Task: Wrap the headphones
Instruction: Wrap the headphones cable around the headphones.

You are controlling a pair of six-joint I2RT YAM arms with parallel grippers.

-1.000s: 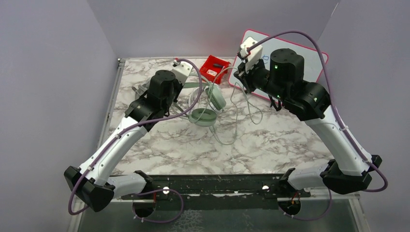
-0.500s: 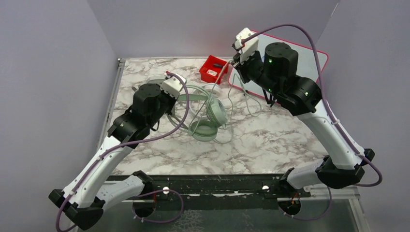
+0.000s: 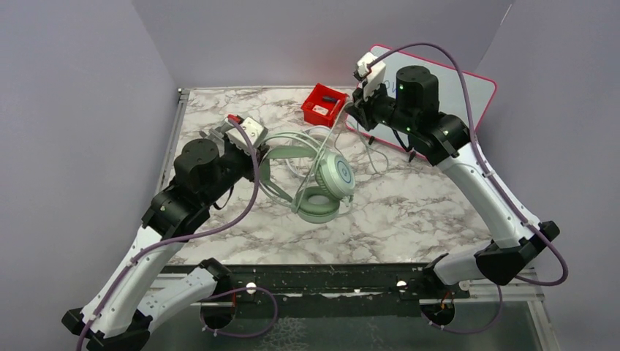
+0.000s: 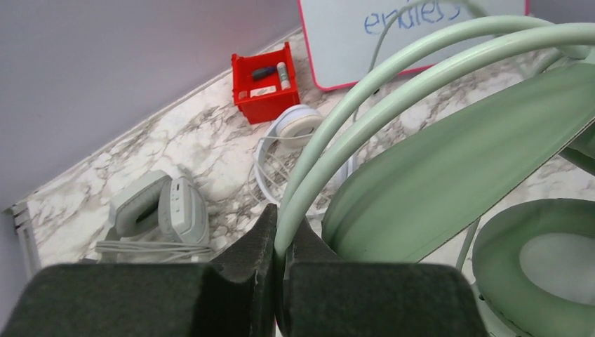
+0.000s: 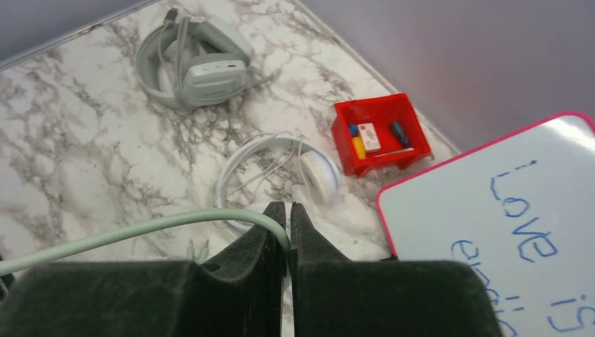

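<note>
The pale mint headphones hang tilted above the middle of the table, one cup facing up. My left gripper is shut on a thin hoop of their headband, with the wide band and a padded cup to its right. My right gripper is shut on their thin mint cable, raised near the back of the table. A white pair and a grey pair lie on the marble.
A red bin with small items stands at the back centre. A whiteboard with a pink rim leans at the back right. The grey pair lies at the back left, with its cable beside it. Grey walls enclose the table.
My left arm has pulled toward the near side, carrying the mint headphones off the table and forward. My right gripper has come down a little with the cable.
</note>
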